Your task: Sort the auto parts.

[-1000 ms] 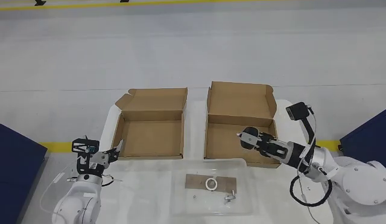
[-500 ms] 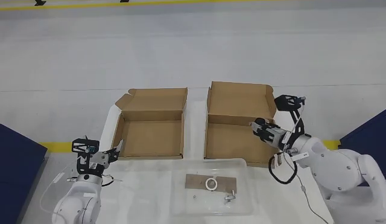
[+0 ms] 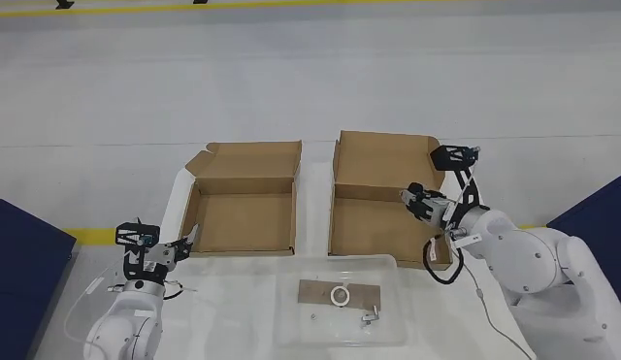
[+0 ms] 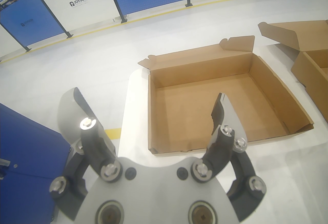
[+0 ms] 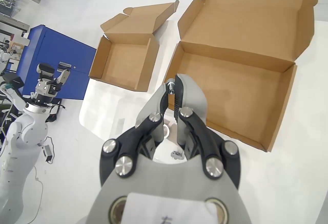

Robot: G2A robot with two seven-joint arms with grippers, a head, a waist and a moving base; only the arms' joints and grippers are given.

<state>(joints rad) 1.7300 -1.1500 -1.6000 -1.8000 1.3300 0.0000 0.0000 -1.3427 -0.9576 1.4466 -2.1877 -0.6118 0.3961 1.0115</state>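
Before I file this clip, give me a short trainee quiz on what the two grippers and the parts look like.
1. True or false: the left gripper is shut on a part.
2. What does the right gripper pinch? A a cable; B a small metal part; C nothing.
3. Fill in: the white ring lies in the clear ____.
Key: 1 false, it is open and empty. 2 B. 3 tray.
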